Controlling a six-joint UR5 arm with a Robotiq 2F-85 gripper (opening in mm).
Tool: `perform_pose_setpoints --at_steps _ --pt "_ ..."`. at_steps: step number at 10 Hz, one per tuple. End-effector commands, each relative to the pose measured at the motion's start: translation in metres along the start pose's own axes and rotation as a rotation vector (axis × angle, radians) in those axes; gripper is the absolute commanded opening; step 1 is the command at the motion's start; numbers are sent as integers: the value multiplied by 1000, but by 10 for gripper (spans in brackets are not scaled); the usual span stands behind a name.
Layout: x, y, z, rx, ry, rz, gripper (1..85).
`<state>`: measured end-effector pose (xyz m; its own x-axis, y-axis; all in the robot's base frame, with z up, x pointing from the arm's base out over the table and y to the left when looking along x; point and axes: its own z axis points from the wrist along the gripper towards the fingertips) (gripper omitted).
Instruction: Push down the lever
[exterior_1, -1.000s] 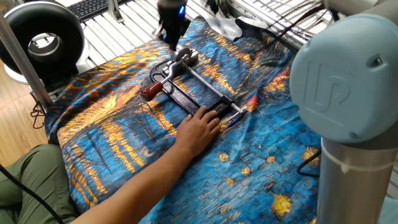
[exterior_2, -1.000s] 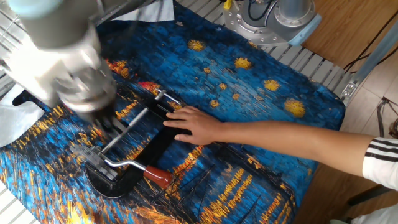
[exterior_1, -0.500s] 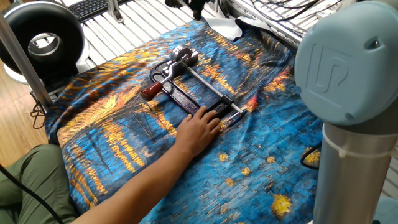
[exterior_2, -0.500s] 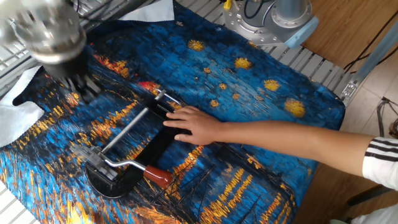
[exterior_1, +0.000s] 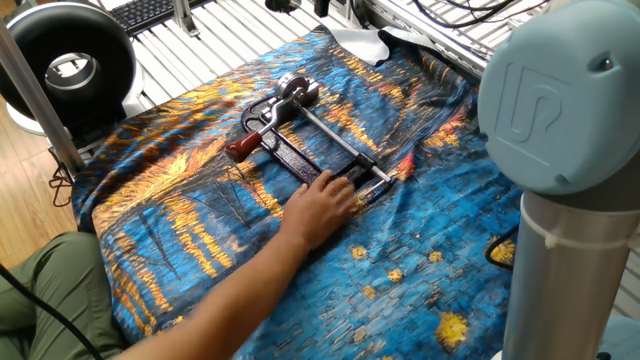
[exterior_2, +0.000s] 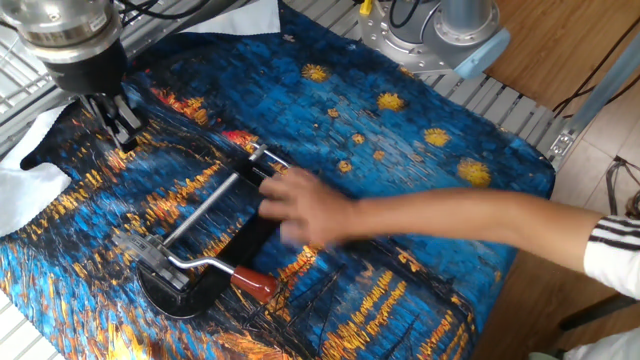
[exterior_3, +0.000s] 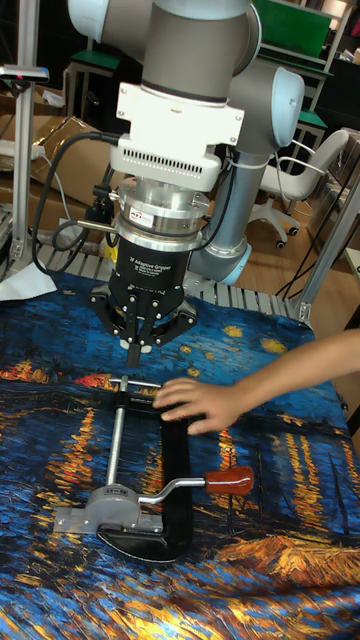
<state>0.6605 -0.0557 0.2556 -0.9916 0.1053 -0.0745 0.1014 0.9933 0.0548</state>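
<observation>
Robotics lab or workshop: slatted metal bench (exterior_1: 215, 45) under painted cloth (exterior_1: 200, 220), loose cables (exterior_1: 450, 15), keyboard (exterior_1: 148, 10), green tables (exterior_3: 300, 30) and office chair (exterior_3: 290, 190) behind.

Person's hand (exterior_3: 205, 402) on the clamp frame

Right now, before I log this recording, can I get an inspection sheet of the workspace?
Surface: blue and orange painted cloth covers the table.
Job's things: slim silver lever with reddish-brown tip lies low, beside the black clamp frame.
Clutter: white cloth.
Gripper: two-finger gripper raised, apart from the clamp, fingers close together.
Cables: black cable on the arm.
Surroundings: a person's hand rests on the frame.
</observation>
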Motion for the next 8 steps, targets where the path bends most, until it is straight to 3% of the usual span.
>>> perform_pose_setpoints --at_steps 1,8 --pt "-5 6 -6 -23 -24 13 10" --pt "-5 7 -2 -32 -13 -18 10"
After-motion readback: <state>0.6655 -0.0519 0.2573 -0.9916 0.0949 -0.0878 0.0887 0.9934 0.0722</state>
